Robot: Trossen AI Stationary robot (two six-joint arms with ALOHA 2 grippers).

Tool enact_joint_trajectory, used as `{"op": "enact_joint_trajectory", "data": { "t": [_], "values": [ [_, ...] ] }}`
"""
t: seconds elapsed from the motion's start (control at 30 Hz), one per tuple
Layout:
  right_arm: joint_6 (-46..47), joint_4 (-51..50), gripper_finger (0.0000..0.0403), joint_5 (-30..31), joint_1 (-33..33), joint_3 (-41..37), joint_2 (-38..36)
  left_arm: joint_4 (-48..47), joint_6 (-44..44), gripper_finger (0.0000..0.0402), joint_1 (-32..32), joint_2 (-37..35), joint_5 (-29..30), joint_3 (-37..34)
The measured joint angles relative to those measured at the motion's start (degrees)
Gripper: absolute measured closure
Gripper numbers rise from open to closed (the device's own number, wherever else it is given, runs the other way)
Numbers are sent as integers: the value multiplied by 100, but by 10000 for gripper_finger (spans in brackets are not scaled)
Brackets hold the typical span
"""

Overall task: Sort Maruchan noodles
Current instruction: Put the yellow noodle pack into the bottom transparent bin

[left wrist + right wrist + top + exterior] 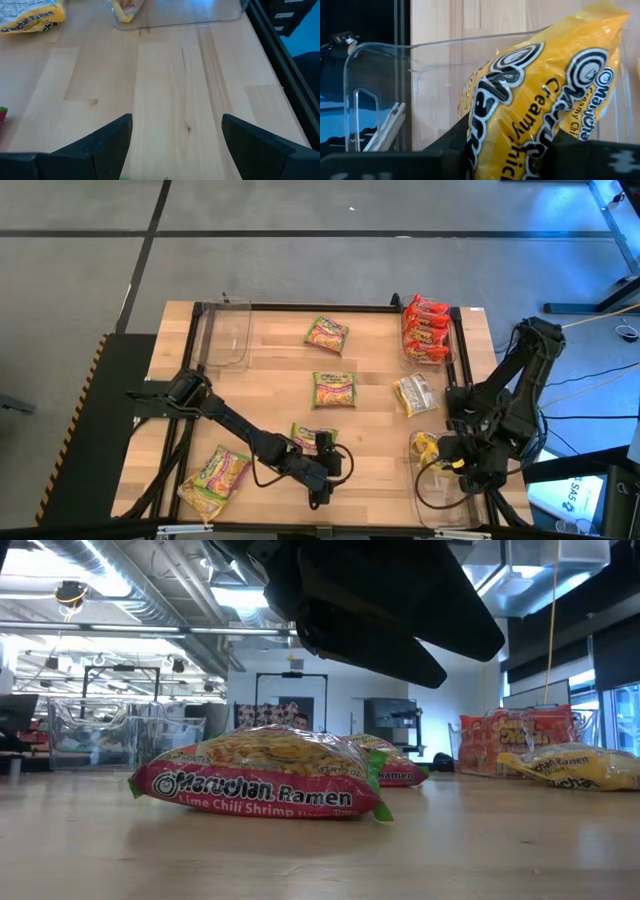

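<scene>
At the counter's (pixel 380 395) near left corner a green-pink packet (pixel 213 476) lies flat. A clear bin (pixel 226 334) stands at the far left with nothing visible inside. The left pincer (pixel 328 470) hovers low over the near middle of the counter, its fingers (pixel 100 145) spread wide apart with only bare wood between them. Just beside it lies another green-pink packet (pixel 312 438); the low view shows it close up, printed Lime Chili Shrimp. Two more green-pink packets rest up the middle, one at the centre (pixel 334 389) and one toward the far edge (pixel 326 333). A yellow packet (pixel 415 395) lies loose right of centre. At the far right a bin (pixel 454 348) holds stacked red-orange packets (pixel 425 330). The right pincer (pixel 452 463) is clamped on a yellow packet (pixel 540 100) and holds it over the rim of the near right bin (pixel 380 95), the packet hanging partly inside.
</scene>
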State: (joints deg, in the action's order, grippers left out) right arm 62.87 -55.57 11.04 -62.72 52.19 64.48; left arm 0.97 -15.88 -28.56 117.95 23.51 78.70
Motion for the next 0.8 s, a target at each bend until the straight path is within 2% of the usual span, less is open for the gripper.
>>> {"op": "enact_joint_trajectory", "data": {
  "t": [0.23, 0.5, 0.8],
  "values": [
    [260, 19, 296, -279, 0, -221, 6, 7, -2, 99, 5, 0, 0, 0],
    [278, 542, 297, -312, -33, -792, 14, 9, -2, 99, 5, 0, 0, 0],
    [2, 630, 297, 189, -31, -881, 14, 11, 0, 99, 43, 0, 0, 0]
  ]
}}
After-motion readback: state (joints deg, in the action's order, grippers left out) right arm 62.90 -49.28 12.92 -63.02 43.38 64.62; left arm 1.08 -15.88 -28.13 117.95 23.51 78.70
